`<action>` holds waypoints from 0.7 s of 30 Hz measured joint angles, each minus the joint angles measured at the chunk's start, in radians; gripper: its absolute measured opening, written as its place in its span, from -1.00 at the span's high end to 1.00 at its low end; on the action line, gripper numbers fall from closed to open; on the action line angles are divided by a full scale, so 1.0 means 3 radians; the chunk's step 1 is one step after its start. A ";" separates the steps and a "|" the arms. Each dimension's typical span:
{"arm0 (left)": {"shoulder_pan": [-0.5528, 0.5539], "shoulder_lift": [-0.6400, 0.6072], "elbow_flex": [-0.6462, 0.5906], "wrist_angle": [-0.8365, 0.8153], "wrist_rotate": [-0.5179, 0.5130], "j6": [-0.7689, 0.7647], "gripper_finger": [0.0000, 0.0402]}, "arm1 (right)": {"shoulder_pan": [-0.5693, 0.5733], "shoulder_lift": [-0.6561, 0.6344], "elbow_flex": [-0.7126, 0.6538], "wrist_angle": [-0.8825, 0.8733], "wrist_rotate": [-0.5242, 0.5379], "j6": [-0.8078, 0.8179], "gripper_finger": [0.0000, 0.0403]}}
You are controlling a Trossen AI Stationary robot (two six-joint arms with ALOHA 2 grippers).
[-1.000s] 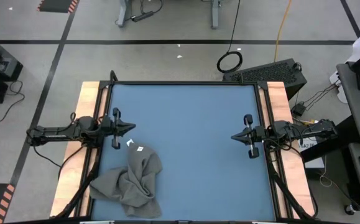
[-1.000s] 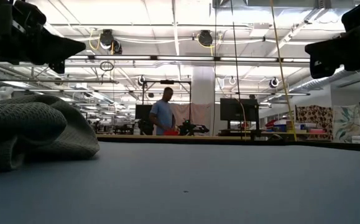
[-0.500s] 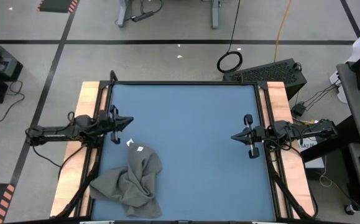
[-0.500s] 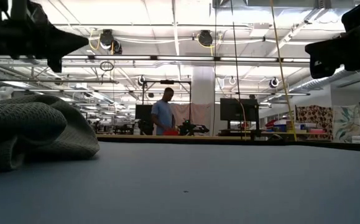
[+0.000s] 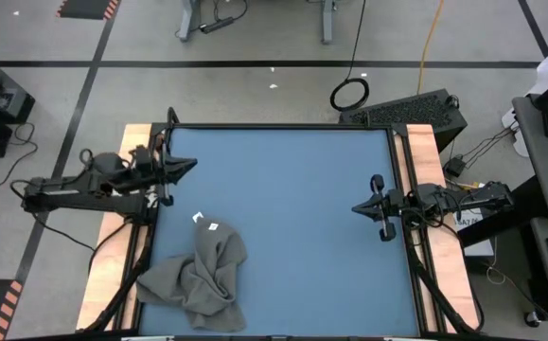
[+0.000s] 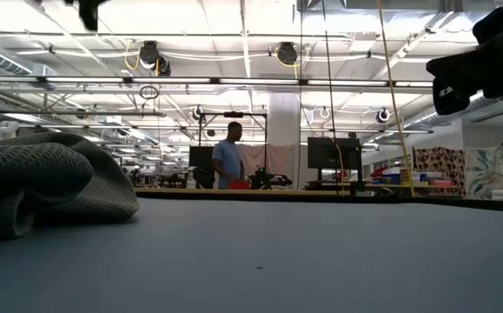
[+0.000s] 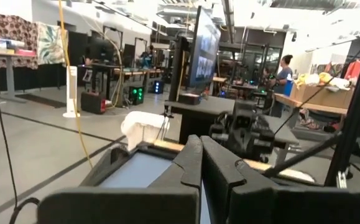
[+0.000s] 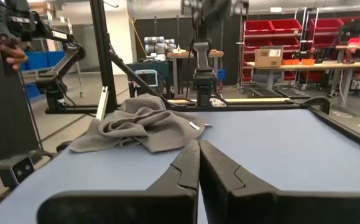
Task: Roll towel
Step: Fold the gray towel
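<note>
The towel (image 5: 198, 278) lies crumpled in a loose heap at the near left corner of the blue desk (image 5: 292, 218), its small white tag (image 5: 214, 226) showing at the far edge of the pile. Nothing about it is flat yet, so the step in hand, judged from this, is the first one: reach the cloth and spread it before any rolling can begin.

The left gripper (image 5: 190, 165) hangs above the left edge of the desk, farther back than the towel and clear of it, fingers pressed shut and holding nothing. The right gripper (image 5: 357, 207) waits at the right edge, well apart from the cloth, also closed and empty.

To do this well, each gripper would need to open before coming down, and each should take a separate corner or hem rather than a fold in the middle of the heap. Pulling the two corners apart along the desk would lay the fabric flat. The tag marks one edge and could serve as a guide. Pinching several layers at once risks dragging the whole bundle.
</note>
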 joint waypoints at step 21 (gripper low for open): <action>0.0000 0.2080 0.2515 -0.1547 0.0071 -0.0277 0.97 | 0.0000 0.0159 0.0564 -0.0075 0.0013 0.0290 1.00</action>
